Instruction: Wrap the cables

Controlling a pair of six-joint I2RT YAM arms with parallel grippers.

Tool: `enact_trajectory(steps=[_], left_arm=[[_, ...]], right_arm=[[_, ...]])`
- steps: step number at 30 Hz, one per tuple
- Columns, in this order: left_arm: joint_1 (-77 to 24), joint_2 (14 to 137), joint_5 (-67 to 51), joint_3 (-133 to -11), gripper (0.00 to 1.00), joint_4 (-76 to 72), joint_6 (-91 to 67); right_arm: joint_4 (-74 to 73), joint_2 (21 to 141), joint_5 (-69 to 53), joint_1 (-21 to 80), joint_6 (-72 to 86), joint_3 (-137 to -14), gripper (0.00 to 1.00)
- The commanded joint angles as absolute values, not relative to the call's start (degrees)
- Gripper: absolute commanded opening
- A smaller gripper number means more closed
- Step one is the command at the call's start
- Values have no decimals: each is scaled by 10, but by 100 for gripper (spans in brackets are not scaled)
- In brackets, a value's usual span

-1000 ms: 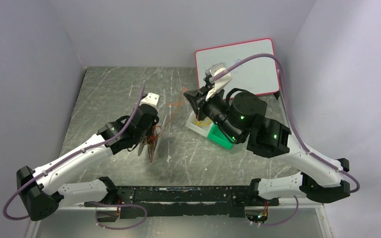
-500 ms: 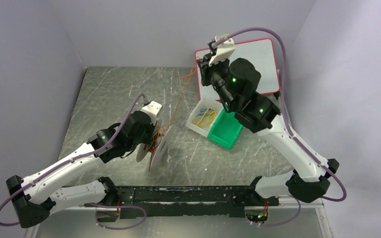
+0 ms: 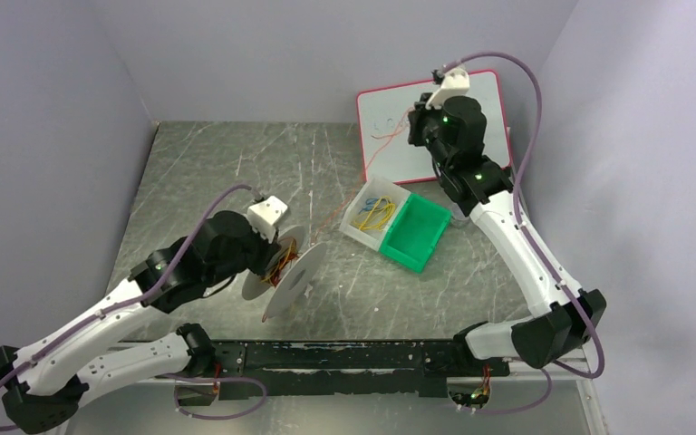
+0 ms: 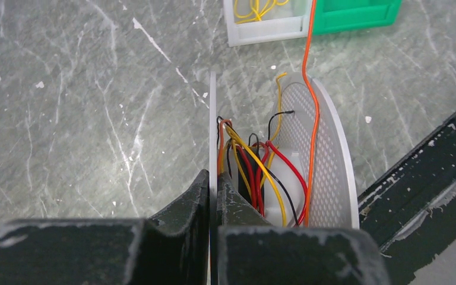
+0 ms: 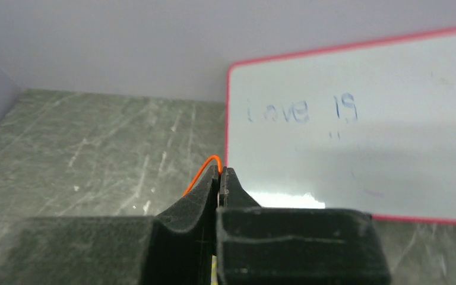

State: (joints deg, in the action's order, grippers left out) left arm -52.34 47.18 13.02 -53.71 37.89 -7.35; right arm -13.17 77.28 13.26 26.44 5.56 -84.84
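from above: the left gripper point(image 3: 270, 265) holds the spool point(image 3: 297, 276) on edge, low over the table point(image 3: 199, 172). the right gripper point(image 3: 412, 127) is raised before the whiteboard point(image 3: 489, 100), well apart from it. the orange cable point(image 3: 340, 210) stretches between the two, passing just beside the tray point(image 3: 352, 233) (yellow and blue loops lie inside) and its neighbour, the green bin point(image 3: 412, 240).

left wrist: the left gripper point(image 4: 212, 184) has its jaws pressed onto one flange of the spool point(image 4: 332, 166). red, yellow and black wires point(image 4: 255, 172) sit loosely round the hub. the cable point(image 4: 312, 71) comes in from beyond the tray point(image 4: 267, 27), between the flanges, and drops to the hub.

right wrist: the right gripper point(image 5: 219, 175) is squeezed together on the cable point(image 5: 200, 172), a small orange arc showing at the tips, with the whiteboard point(image 5: 356, 119) behind.

the wrapping looks begun but far from done. only a few loose turns are on the hub, and a long span of cable hangs off the spool. how much lies past the right gripper cannot be told.
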Motion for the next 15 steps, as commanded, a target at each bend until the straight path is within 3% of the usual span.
enact_trajectory(steps=[1,15], left_arm=[[-528,439,75,-574,7,363,-56],[-527,381,-2,-661,7,339,-54]], right_arm=[[-100,749,85,204,129,-780,0],[17,687,-11,141,220,-492,0]])
